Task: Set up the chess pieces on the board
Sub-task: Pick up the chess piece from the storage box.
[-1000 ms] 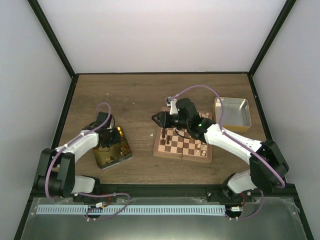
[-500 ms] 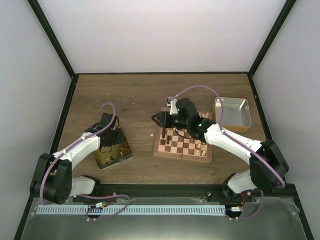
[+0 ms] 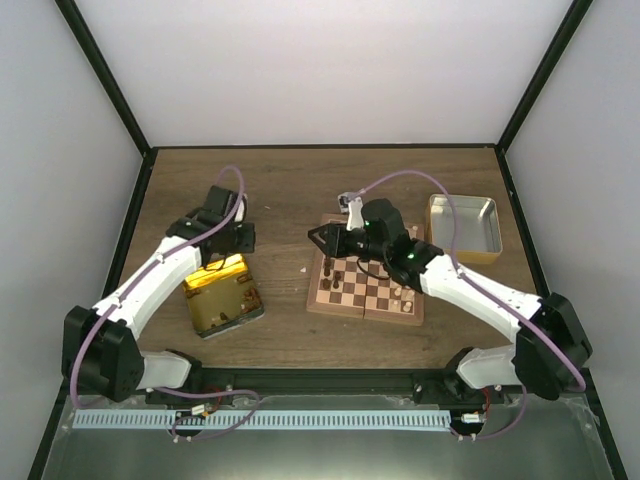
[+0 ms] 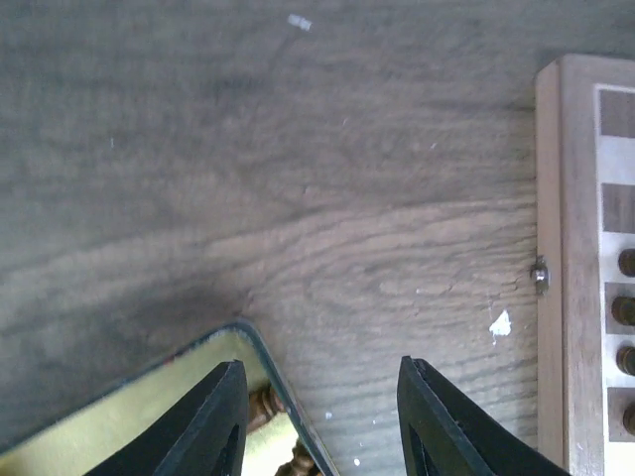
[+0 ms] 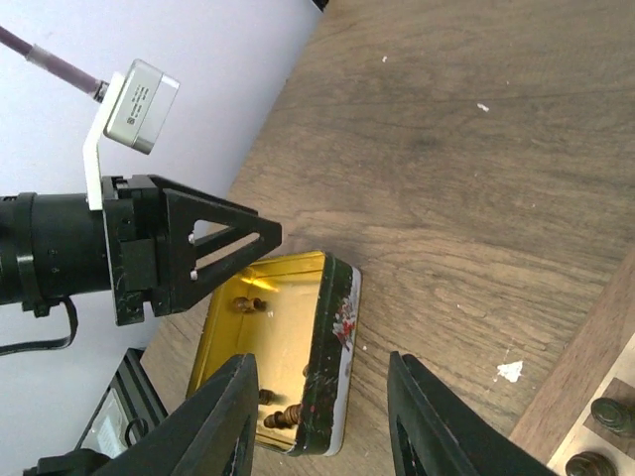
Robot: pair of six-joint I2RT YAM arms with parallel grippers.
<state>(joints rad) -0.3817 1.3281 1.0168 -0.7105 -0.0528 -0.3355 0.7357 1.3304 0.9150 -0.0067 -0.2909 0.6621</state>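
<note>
The board [image 3: 365, 287] lies right of centre, with dark chess pieces [image 3: 334, 272] along its left side and a few pale ones [image 3: 406, 294] near its right. My left gripper [image 3: 238, 238] is open and empty, hovering over the far corner of the gold tin [image 3: 222, 296]. In the left wrist view the open gripper [image 4: 322, 369] straddles the tin's rim [image 4: 260, 352]; dark pieces [image 4: 264, 403] lie inside. My right gripper [image 3: 318, 240] is open and empty off the board's far left corner. In the right wrist view the open gripper [image 5: 322, 365] looks at the tin [image 5: 332, 337] and the dark pieces [image 5: 283, 416] in it.
A silver tin [image 3: 464, 228] stands at the right, beyond the board. The board's edge [image 4: 573, 248] with a small latch [image 4: 540, 275] shows at the right of the left wrist view. The left gripper [image 5: 198, 253] shows in the right wrist view, close to the gold tin.
My left gripper has risen out of the gold tin and moved away from me to its far corner, with nothing in it. My right arm has shifted only slightly.
</note>
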